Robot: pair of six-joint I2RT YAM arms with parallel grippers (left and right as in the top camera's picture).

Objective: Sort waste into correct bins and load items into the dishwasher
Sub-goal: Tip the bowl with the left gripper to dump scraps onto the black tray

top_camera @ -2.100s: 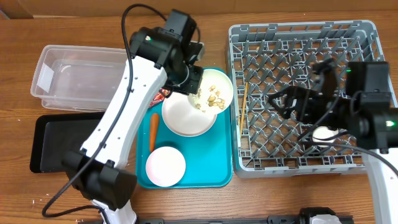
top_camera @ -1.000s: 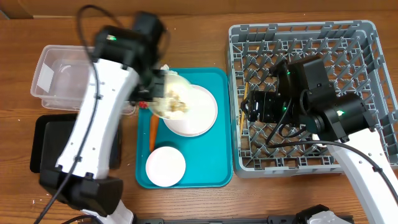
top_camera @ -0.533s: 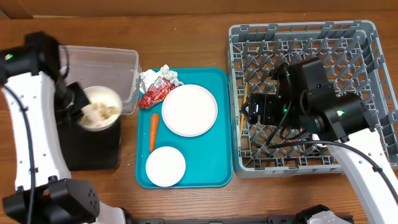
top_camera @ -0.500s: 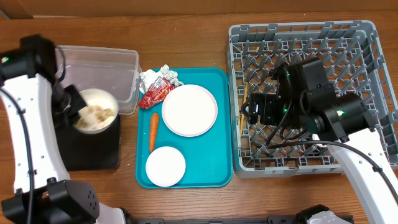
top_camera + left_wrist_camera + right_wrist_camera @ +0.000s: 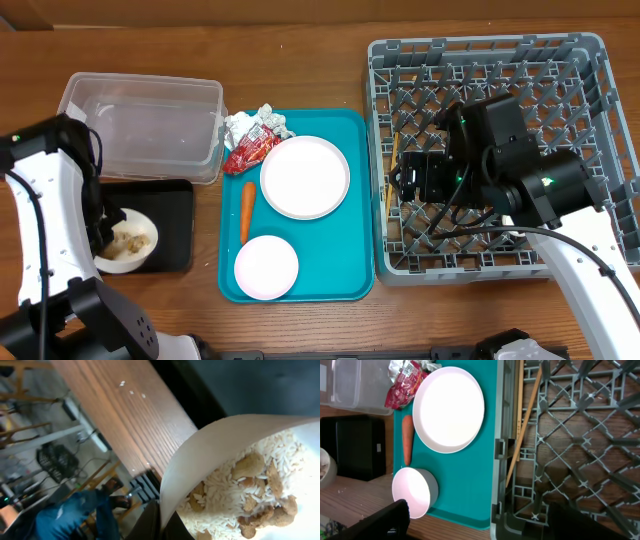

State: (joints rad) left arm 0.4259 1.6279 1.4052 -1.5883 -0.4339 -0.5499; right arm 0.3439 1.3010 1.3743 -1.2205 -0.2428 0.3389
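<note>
My left gripper (image 5: 105, 235) is shut on the rim of a white bowl (image 5: 127, 241) holding rice and beige food crumbs (image 5: 250, 490). The bowl hangs tilted over the front left corner of the black tray (image 5: 160, 225). The clear tub (image 5: 140, 125) stands behind it. On the teal tray (image 5: 340, 270) lie a wide white bowl (image 5: 305, 177), a pale pink bowl (image 5: 266, 267), a red wrapper (image 5: 250, 152) and silver foil (image 5: 250, 124). My right gripper (image 5: 420, 175) is open and empty above the grey dish rack's (image 5: 560, 70) left side. The small white cup in the rack is mostly hidden by my right arm, and the white paper is not in view.
An orange carrot (image 5: 246, 210) lies on the teal tray's left side. Wooden chopsticks (image 5: 390, 175) lie along the rack's left edge. The right wrist view shows the white bowl (image 5: 449, 409), pink bowl (image 5: 412, 492), carrot (image 5: 407, 446) and chopsticks (image 5: 522, 430).
My left arm has carried the bowl of crumbs from the teal tray past the clear tub, leftward and toward the front, to the black tray's front left corner. The right arm has held still over the last second.
</note>
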